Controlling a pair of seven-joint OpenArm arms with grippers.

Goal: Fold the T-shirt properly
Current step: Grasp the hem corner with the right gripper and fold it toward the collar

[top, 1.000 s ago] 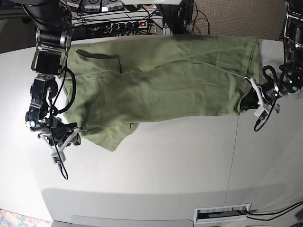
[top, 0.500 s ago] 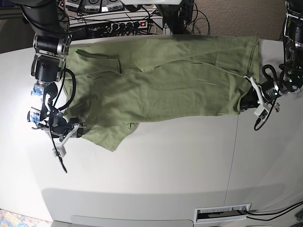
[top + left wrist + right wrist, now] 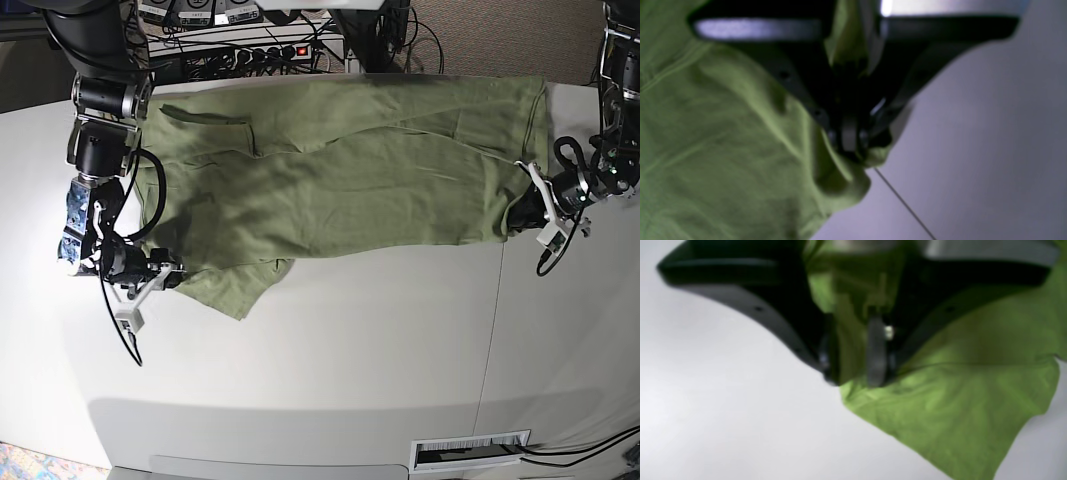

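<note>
The sage-green T-shirt (image 3: 340,170) lies spread and wrinkled across the far half of the white table (image 3: 350,350), with one sleeve hanging toward the front left. On the right of the base view, my left gripper (image 3: 515,222) is shut on the shirt's front corner. The left wrist view shows that left gripper (image 3: 848,146) pinching a bunched fold of the T-shirt (image 3: 706,150). At the left, my right gripper (image 3: 170,278) sits at the shirt's front edge by the sleeve. In the right wrist view the right gripper (image 3: 853,373) has its fingers closing on the T-shirt (image 3: 957,406).
A power strip and tangled cables (image 3: 260,50) run behind the table's far edge. A thin seam (image 3: 490,330) crosses the tabletop on the right. A slotted vent (image 3: 470,452) lies near the front edge. Bare white tabletop fills the front half.
My right gripper has slid right onto the shirt's front edge by the sleeve and is closing from half open onto the cloth. The left gripper and its corner have not moved.
</note>
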